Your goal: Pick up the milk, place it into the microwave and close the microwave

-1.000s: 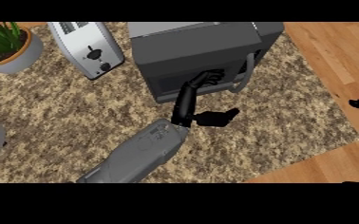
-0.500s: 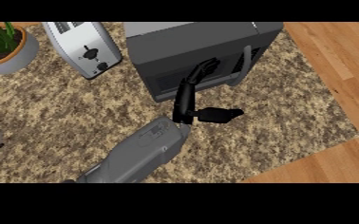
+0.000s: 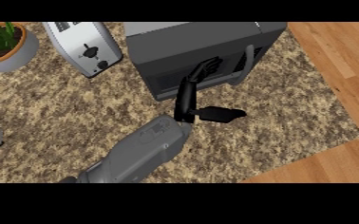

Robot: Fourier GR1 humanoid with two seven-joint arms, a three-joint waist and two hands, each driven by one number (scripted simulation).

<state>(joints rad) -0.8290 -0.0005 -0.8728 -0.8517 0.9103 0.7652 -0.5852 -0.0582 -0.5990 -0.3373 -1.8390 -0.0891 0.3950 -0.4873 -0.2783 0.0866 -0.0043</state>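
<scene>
The door (image 3: 200,59) of the microwave (image 3: 203,47) at 12 o'clock appears shut, with straight fingers of the hand (image 3: 193,92) pressed against it. No milk is visible, presumably inside. Little remains.

A grey forearm rises from the lower edge across the speckled worktop (image 3: 63,109), and its robot hand (image 3: 188,99) stretches straight fingers (image 3: 204,70) against the closed door of the dark microwave (image 3: 189,47), thumb pointing right. A silver toaster (image 3: 84,47) and a potted plant (image 3: 14,45) stand to the left.
</scene>
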